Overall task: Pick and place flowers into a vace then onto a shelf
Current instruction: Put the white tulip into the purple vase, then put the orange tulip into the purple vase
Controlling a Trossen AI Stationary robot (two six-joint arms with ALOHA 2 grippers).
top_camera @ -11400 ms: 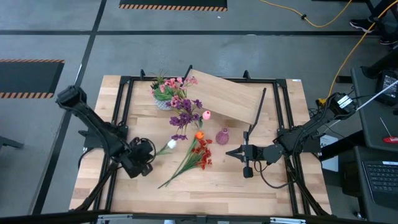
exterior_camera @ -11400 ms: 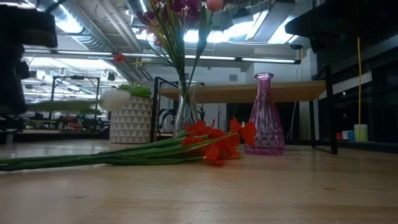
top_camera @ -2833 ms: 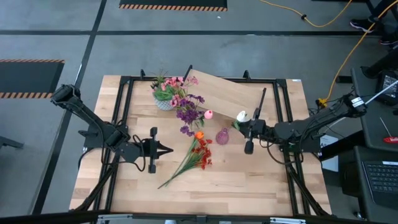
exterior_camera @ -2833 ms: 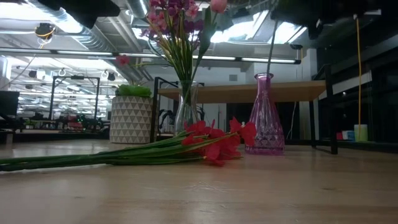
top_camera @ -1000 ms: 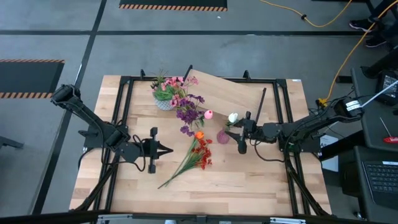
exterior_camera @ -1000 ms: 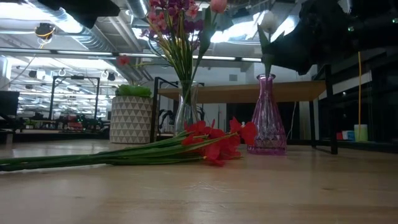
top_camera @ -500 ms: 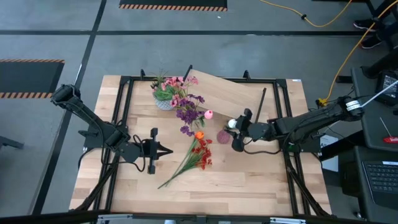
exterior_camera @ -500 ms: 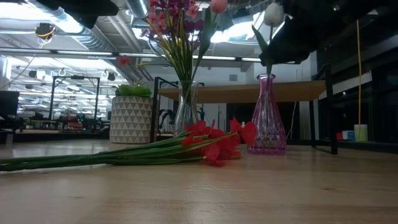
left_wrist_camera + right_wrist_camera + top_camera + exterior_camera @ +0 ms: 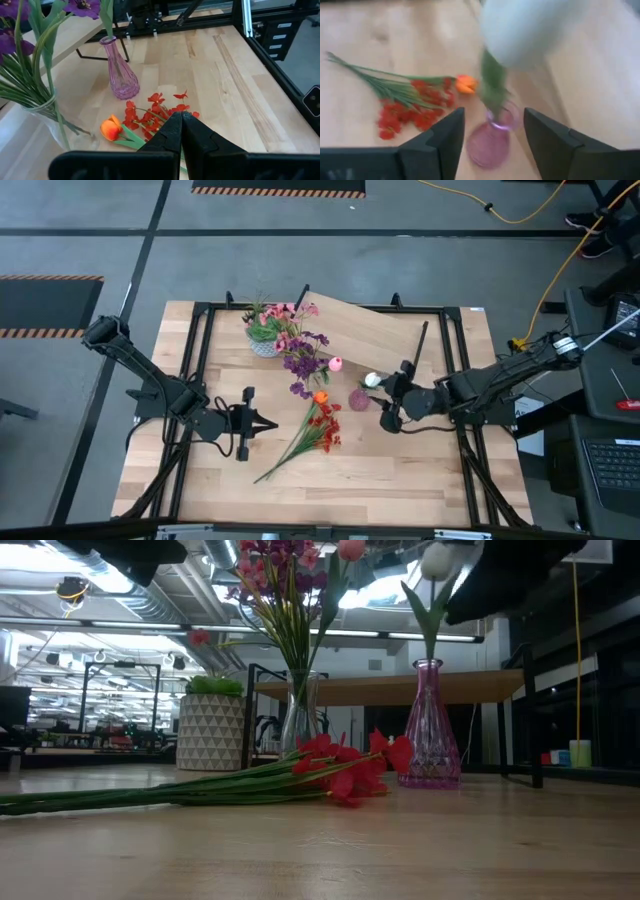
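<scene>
A single white flower (image 9: 437, 560) stands with its stem in the pink vase (image 9: 430, 730), on the table in front of the shelf (image 9: 365, 335). My right gripper (image 9: 385, 405) hangs open just right of the bloom. In the right wrist view its fingers (image 9: 440, 140) stand apart on either side of the vase (image 9: 492, 142), clear of the stem (image 9: 492, 85). A red-orange bunch (image 9: 315, 430) and an orange bloom (image 9: 321, 397) lie flat on the table. My left gripper (image 9: 262, 421) is shut and holds nothing, left of the bunch.
A clear glass vase (image 9: 300, 710) holding purple and pink flowers stands left of the pink vase. A white patterned pot (image 9: 212, 730) with a green plant is at the far left. The shelf's black legs (image 9: 415, 355) rise close to my right arm.
My right gripper has risen away from the white flower, now half open. The flower now stands in the pink vase.
</scene>
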